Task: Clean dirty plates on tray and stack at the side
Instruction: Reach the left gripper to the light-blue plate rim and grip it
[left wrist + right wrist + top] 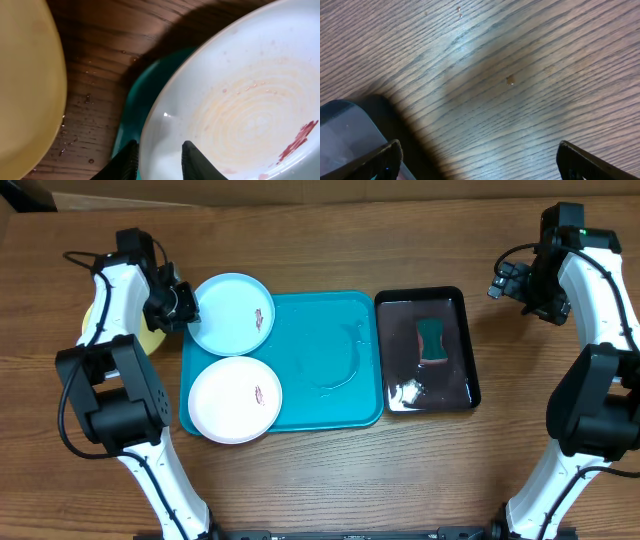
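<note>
**Status**
- Closing on the rim of the light-blue plate point(240, 100) with the left gripper point(160, 161), one finger outside the lip and one on the inner face. Firmness of the pinch not verifiable.
- Located overhanging the far-left corner of the tray point(330, 360), with the red smear point(297, 142) unwiped.
- Spread wide and empty at the right gripper point(477, 157), over bare wood well right of the tray, past the black tray point(465, 395).

**Hazards**
- Shallow bite at one edge only. Expect droop or slip on lifting. Note the droplets point(87, 99) on the wood just left of the tray, and assume slick surfaces.
- Lifted from the left side, likely to drag across the white plate point(235, 398), lying just beside it at the tray's near-left corner. Raise level before travelling.
- Keep clear of the yellow-green plate point(25, 90), lying off the tray's left edge near the gripper. Risk of a knock on any leftward swing.
- Avoid stacking dirty. Bring to the sponge point(433, 340), resting in the black tray just right of the tray.
</note>
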Controlling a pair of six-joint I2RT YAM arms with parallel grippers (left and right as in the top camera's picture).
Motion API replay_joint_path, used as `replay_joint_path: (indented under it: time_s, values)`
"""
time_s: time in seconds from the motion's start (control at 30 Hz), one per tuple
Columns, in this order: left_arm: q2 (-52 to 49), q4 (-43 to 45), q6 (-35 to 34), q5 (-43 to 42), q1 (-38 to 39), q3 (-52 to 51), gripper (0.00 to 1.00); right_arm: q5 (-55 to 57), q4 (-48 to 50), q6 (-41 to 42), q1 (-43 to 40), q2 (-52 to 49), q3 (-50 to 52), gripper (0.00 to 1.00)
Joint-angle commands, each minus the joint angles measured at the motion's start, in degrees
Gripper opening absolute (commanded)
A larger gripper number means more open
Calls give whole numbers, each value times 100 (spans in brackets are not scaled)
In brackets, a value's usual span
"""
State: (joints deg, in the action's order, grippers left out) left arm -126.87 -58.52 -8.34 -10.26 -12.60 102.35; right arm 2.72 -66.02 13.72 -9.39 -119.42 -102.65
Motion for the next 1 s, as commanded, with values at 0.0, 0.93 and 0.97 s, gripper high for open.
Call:
replay_joint_path:
  time_s: [0.0,0.93,0.97]
  values:
    - [-15,0,195,114,94,0,28,-46,15,24,-28,144,-48,100]
    - [-15,-452,98,177,1770,0,26,-46,15,24,-28,144,-48,100]
    - [-15,-455,57,179,1840,0,26,-46,15,24,-28,144,-48,100]
